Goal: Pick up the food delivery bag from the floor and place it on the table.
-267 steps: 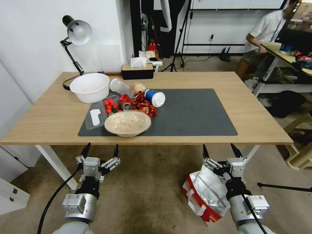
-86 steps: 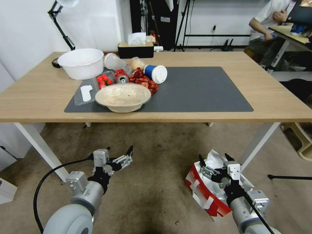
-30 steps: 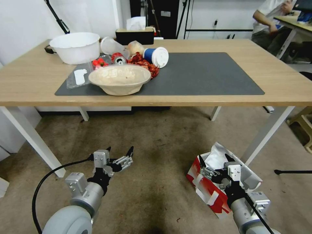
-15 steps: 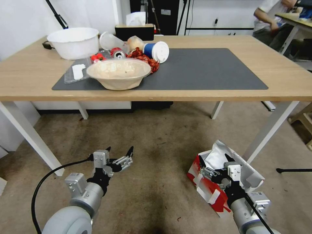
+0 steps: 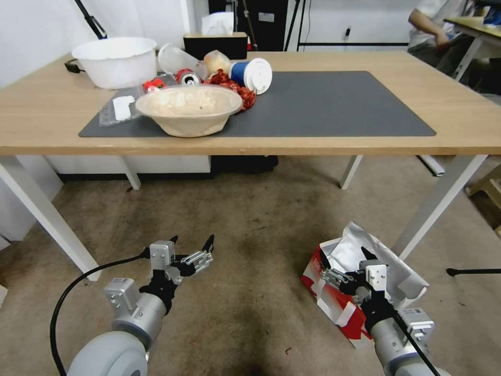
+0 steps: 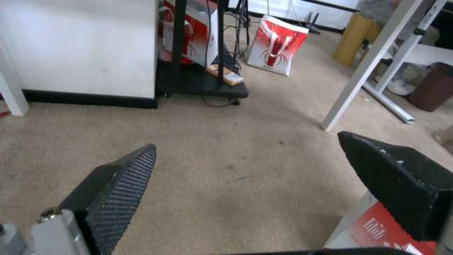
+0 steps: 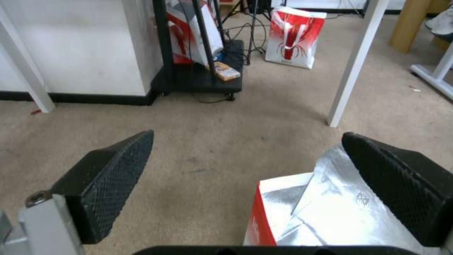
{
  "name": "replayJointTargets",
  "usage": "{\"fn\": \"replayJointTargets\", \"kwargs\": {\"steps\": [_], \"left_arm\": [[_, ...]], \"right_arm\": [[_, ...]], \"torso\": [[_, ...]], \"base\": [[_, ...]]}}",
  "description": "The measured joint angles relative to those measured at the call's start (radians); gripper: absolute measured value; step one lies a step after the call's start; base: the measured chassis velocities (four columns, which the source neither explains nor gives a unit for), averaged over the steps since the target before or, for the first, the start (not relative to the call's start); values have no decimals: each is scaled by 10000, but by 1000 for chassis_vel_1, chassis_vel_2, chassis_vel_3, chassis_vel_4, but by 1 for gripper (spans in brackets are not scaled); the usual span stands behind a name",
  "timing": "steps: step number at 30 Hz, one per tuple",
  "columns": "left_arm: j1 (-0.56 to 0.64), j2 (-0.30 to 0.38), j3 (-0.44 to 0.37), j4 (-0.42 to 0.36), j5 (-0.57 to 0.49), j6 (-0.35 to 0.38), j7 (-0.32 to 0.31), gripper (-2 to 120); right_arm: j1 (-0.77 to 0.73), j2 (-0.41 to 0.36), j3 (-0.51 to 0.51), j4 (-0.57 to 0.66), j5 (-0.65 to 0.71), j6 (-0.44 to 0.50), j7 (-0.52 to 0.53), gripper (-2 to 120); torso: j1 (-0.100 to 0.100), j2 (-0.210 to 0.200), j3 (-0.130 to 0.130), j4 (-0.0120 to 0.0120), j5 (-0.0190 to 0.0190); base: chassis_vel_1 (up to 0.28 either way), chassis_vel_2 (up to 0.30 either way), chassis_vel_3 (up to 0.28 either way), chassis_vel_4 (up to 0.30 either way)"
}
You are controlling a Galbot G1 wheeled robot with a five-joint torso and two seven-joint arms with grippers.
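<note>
Two grippers hang low over the floor (image 5: 250,250), both with fingers spread apart and holding nothing. Right gripper (image 5: 348,257) sits at 5 o'clock in the head view, right over the open top of the food delivery bag (image 5: 342,308); whether a fingertip touches the foil I can't tell. Right wrist view has the silver foil lining and red side of the bag (image 7: 302,209) just under the spread fingers (image 7: 396,177). Left gripper (image 5: 190,243) is at 7 o'clock, over bare carpet, well apart from the bag, idle.

Bag rests on the carpet near the white table leg (image 5: 433,203), tilted, mouth gaping. Worktop (image 5: 334,141) spans 12 o'clock, dark grey mat (image 5: 334,104) mostly free on its right half; beige bowl (image 5: 188,107), white tub (image 5: 115,60), blue cup (image 5: 253,73) and food scraps crowd the left half.

Progress: early. Nothing grasped, nothing lifted. Left to do: close on a handle or rim, lift, carry up, set on the worktop.
</note>
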Motion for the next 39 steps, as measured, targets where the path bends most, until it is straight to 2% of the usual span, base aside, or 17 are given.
{"fn": "replayJointTargets", "kwargs": {"steps": [30, 39], "left_arm": [[-1, -23, 8, 66, 47, -8, 75, 96], [-2, -21, 12, 76, 60, -12, 85, 95]], "right_arm": [[11, -12, 8, -61, -9, 28, -11, 100], [52, -77, 26, -73, 18, 28, -19, 100]], "torso": [[-241, -1145, -901, 0, 0], [-280, -1535, -1253, 0, 0]], "base": [[0, 0, 0, 0], [0, 0, 0, 0]]}}
